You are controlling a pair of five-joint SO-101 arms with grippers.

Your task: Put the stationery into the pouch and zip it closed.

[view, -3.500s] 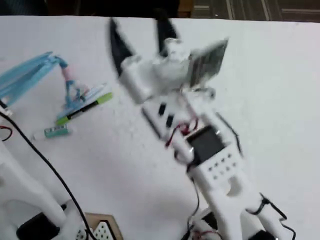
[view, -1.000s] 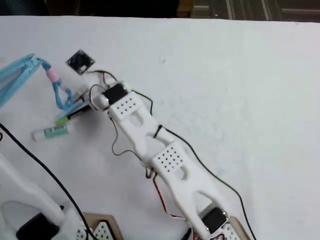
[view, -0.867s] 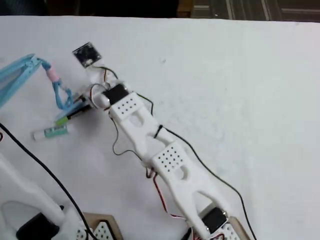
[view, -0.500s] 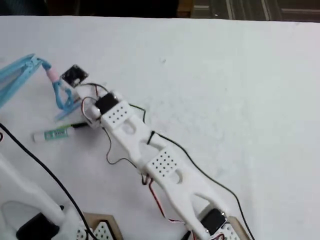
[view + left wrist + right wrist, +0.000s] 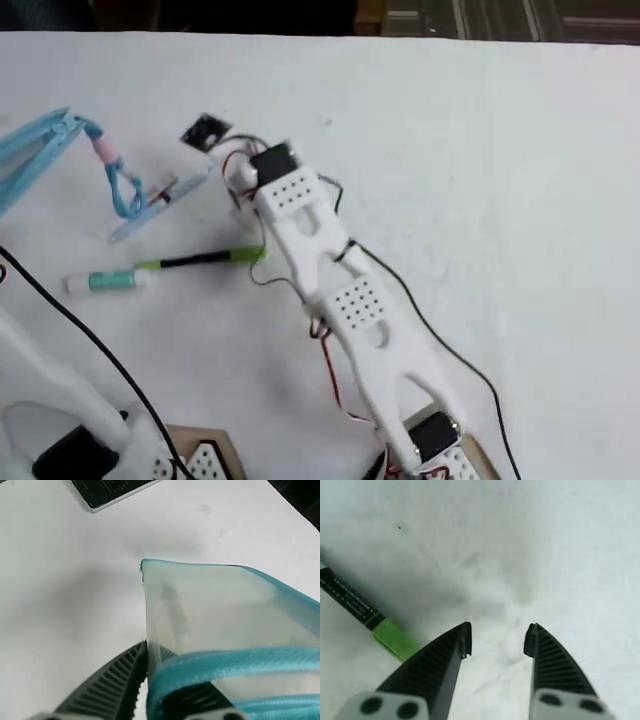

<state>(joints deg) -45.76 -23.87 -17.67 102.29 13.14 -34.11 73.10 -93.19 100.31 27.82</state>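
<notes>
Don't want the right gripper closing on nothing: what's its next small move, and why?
Probably slide the right gripper sideways toward the black pen with green ends until the pen sits between its fingers. Its jaws stand open over the white table, with the pen's green end just outside one finger. The left gripper grips the translucent blue pouch.

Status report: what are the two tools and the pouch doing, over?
Left tool shut on pouch edge. Right tool open, empty, beside the marker, green end. Marker and tube lie outside pouch.
</notes>
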